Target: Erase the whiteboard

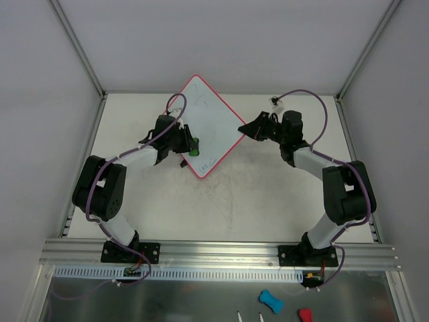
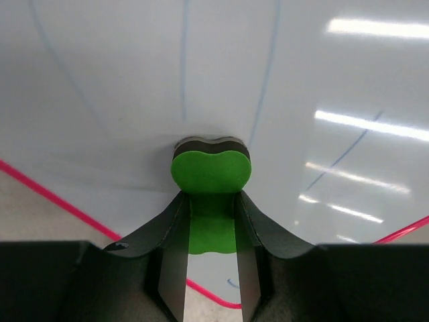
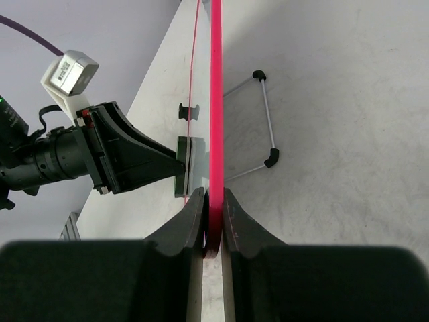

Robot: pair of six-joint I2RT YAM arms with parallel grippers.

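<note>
- Whiteboard [image 1: 209, 119]: square, white face, thin red-pink rim, rounded corners. It sits at the middle of the far half of the table [image 1: 268, 194], turned corner-on like a diamond, its face towards the overhead camera.
- Markings: faint blue strokes run across the face in the left wrist view [image 2: 134, 80]. There is small writing near the lower right edge, too small to read.
- Green bone-shaped eraser [image 1: 194, 148]: pinched at its waist, with its dark felt side pressed flat to the board face, near the board's lower left edge.
- Left gripper [image 1: 189, 145]: clenched on the eraser, one finger on each side of its narrow middle [image 2: 211, 201]. It reaches over the board's lower left edge.
- Right gripper [image 1: 248, 127]: clamped on the board's right corner. The right wrist view shows both fingers touching the pink rim [image 3: 216, 80], one on each face, with the grip point at [image 3: 214, 201].
- Cross-view: the right wrist camera sees the board edge-on, with the left gripper [image 3: 154, 164] and the eraser [image 3: 182, 168] on the writing side.
- Wire stand [image 3: 268, 117]: a thin metal loop with black end caps on the back side of the board, between board and table. Whether it touches the table cannot be told.
- Near shelf [image 1: 201, 302]: a metal surface below the arm bases. It carries a blue bone-shaped eraser [image 1: 270, 301], a red piece [image 1: 305, 314] cut off by the frame edge, and two small white tips [image 1: 239, 314].
</note>
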